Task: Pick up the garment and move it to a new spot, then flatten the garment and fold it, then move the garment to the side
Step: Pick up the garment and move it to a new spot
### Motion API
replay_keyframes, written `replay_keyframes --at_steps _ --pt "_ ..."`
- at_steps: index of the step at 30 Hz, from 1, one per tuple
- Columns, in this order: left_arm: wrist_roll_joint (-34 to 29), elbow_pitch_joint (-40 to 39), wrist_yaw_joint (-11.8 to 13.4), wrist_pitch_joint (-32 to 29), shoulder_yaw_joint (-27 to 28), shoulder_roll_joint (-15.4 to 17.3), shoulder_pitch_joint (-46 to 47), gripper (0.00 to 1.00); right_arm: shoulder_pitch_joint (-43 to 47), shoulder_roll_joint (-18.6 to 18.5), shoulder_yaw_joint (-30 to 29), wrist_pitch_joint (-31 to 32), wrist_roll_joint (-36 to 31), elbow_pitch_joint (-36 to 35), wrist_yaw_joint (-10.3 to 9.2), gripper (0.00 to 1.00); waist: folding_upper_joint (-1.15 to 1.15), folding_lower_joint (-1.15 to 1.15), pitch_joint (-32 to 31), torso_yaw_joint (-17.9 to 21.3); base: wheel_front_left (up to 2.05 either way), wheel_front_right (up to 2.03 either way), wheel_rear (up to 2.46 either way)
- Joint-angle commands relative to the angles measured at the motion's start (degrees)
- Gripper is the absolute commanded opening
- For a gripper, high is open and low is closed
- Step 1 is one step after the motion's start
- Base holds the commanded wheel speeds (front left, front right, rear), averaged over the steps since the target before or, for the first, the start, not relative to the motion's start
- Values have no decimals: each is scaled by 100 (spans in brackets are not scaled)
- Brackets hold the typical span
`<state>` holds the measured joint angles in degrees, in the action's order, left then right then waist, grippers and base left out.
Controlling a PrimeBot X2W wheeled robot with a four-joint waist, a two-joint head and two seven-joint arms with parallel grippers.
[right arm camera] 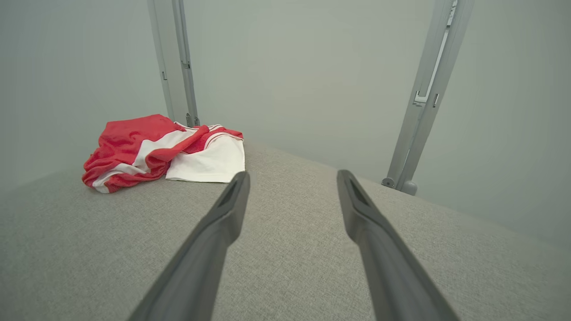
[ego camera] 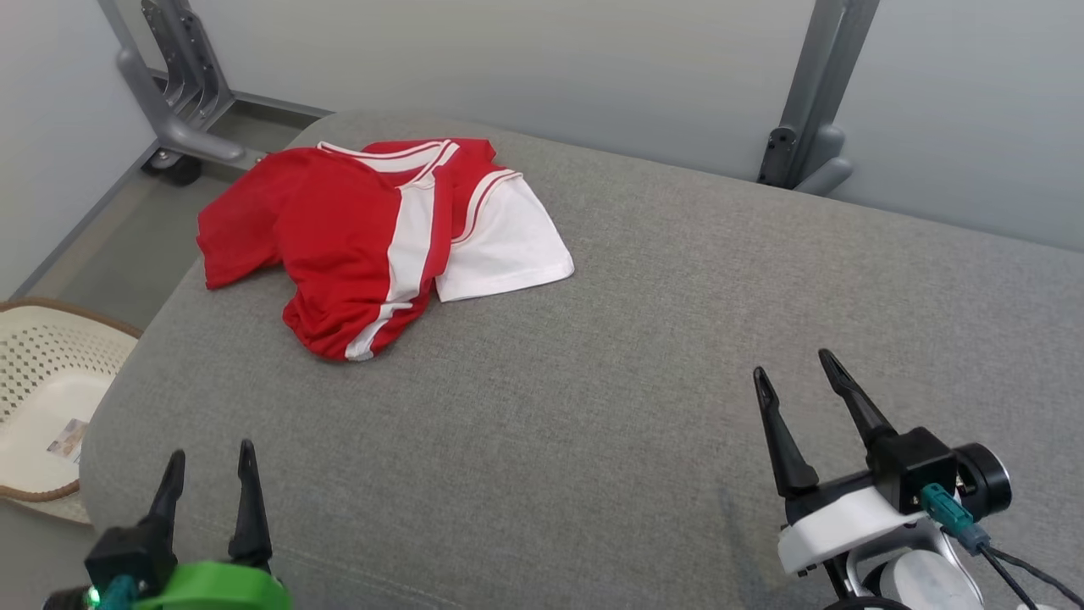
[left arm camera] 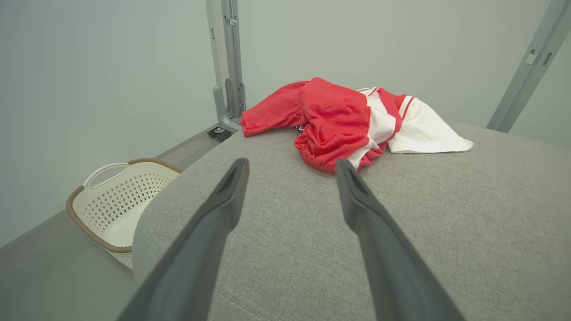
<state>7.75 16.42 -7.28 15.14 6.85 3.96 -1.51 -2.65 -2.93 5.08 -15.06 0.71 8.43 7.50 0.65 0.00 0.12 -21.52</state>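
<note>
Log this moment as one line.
shirt: crumpled, far left of cushion | left claw: open, empty | right claw: open, empty

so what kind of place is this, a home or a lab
Probably a lab test cell for laundry folding, not a home: grey metal frame posts against bare walls, a red and white garment crumpled on a grey padded surface, a laundry basket on the floor.
</note>
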Motion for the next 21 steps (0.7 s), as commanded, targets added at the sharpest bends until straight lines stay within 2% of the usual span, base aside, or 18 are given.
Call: replay_keyframes --at_steps 1,4,9,11,13,15,16,21 --pt "135 56 -13 2 -24 -40 363 100 -157 -112 75 -18 -33 -58 -2 100 -65 0 385 46 0 0 0" --pt "293 489 -22 0 -95 -9 878 100 -368 -216 205 -18 -66 -122 -2 100 -65 0 813 241 0 0 0" --pt "748 1571 -29 -324 -445 275 2129 100 -703 -420 340 -17 -101 -211 -3 100 -65 0 1558 559 0 0 0" --pt "1085 1977 -27 -511 -525 331 2597 100 -818 -479 356 -18 -120 -239 -3 100 -65 0 1817 669 0 0 0" --pt "1743 2310 -27 -748 -540 287 3042 100 -913 -509 390 -18 -139 -250 -3 100 -65 0 2038 777 0 0 0" --pt "2081 2552 -27 -976 -753 511 3383 100 -1024 -532 448 -18 -125 -236 -3 100 -65 0 2212 901 0 0 0" --pt "2081 2552 -27 -976 -753 511 3383 100 -1024 -532 448 -18 -125 -236 -3 100 -65 0 2212 901 0 0 0" --pt "2879 3173 -15 -1265 -927 833 3997 100 -1240 -550 472 -18 -93 -277 -3 100 -65 0 2507 1109 0 0 0"
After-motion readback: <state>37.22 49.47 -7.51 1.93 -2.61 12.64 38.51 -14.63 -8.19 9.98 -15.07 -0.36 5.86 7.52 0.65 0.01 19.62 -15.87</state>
